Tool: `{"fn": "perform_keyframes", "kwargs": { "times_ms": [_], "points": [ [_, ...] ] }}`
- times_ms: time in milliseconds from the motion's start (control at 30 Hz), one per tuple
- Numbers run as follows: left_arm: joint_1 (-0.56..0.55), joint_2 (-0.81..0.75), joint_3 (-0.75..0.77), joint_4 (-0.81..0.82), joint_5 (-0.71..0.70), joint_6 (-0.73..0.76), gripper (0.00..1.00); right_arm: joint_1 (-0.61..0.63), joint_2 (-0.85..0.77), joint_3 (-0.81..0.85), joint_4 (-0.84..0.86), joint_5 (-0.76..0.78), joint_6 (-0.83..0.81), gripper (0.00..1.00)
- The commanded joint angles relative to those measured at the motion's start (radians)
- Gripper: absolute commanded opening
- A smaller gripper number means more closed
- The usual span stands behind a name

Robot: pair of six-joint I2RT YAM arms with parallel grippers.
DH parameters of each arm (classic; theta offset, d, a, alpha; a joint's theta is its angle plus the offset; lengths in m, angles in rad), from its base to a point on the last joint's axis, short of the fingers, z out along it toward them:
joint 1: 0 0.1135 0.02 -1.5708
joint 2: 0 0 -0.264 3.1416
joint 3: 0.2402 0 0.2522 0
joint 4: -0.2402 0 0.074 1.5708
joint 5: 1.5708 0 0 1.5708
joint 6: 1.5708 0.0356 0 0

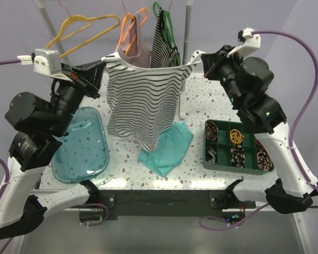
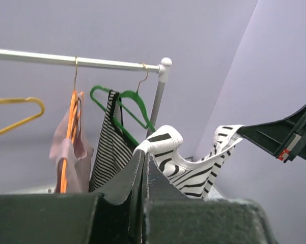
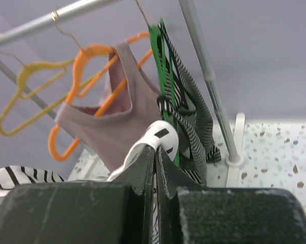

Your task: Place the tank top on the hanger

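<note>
Currently both arms' jaws clamp the straps of the white, thinly black-striped tank top (image 1: 143, 100), spread right of the thin yellow plastic hanger (image 2: 18, 100). Pulling wider could yank a strap loose.

The left arm (image 1: 29, 114) and right arm (image 1: 254, 79) are built from bulky black joint housings and glossy white links, with small green lights (image 1: 262, 112) seen on the right one. A white camera block (image 1: 45, 59) is fitted at each wrist and fed by a purple cable (image 1: 301, 47); the fingers (image 2: 119, 188) are moulded in tapering matte black.
</note>
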Motion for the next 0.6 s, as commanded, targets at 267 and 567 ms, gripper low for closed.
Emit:
{"fn": "perform_keyframes", "kwargs": {
  "times_ms": [267, 567],
  "points": [
    [0.005, -0.045, -0.201, 0.068, -0.001, -0.006, 0.0, -0.003, -0.005, -0.005, -0.072, 0.029, -0.048, 0.0],
    [0.006, -0.232, -0.829, 0.067, 0.267, -0.253, 0.0, 0.0, -0.268, -0.816, 0.014, -0.184, 0.18, 0.0]
  ]
}}
